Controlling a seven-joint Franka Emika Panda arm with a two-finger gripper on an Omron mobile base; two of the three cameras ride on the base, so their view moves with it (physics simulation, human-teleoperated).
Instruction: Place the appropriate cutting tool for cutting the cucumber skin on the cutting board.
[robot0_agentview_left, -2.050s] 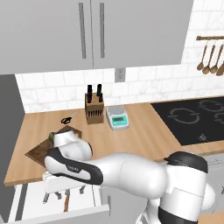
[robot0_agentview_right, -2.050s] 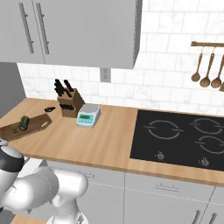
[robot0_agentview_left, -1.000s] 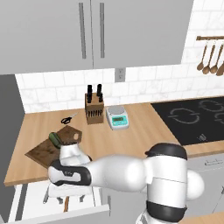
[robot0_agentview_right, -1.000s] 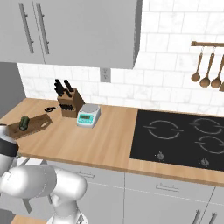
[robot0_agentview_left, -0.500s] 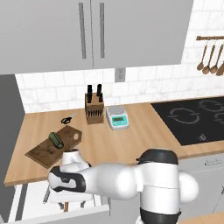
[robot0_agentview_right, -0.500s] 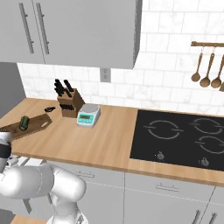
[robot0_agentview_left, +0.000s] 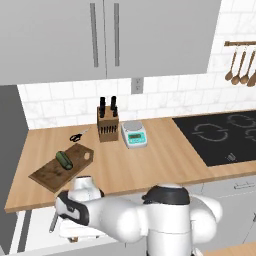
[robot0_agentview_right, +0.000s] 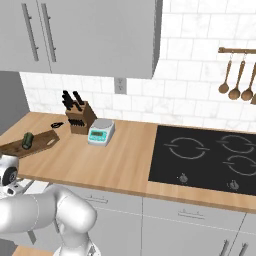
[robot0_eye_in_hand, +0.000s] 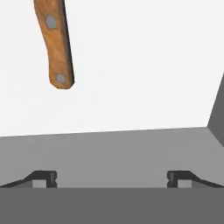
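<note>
The dark green cucumber (robot0_agentview_left: 63, 159) lies on the brown cutting board (robot0_agentview_left: 47, 175) at the counter's left end; both also show as the cucumber (robot0_agentview_right: 27, 140) on the cutting board (robot0_agentview_right: 40, 144). My arm bends down in front of the counter into an open drawer (robot0_agentview_left: 67, 231). A slim grey piece (robot0_agentview_left: 53, 221) in that drawer looks like the cutting tool. My gripper (robot0_eye_in_hand: 112, 179) is open and empty, its fingertips (robot0_eye_in_hand: 43, 178) wide apart above the drawer's white floor. A brown-handled knife (robot0_eye_in_hand: 55, 43) lies ahead of it to the left.
Black scissors (robot0_agentview_left: 76, 136), a knife block (robot0_agentview_left: 107, 125) and a small kitchen scale (robot0_agentview_left: 135, 135) stand along the back of the counter. The black cooktop (robot0_agentview_left: 220, 137) lies to the right. The counter's front edge overhangs the drawer, and the drawer's grey side wall (robot0_eye_in_hand: 216, 122) rises on the right.
My arm has sunk from counter height down in front of the counter, and the hand now reaches into the drawer. The jaws have stayed open.
</note>
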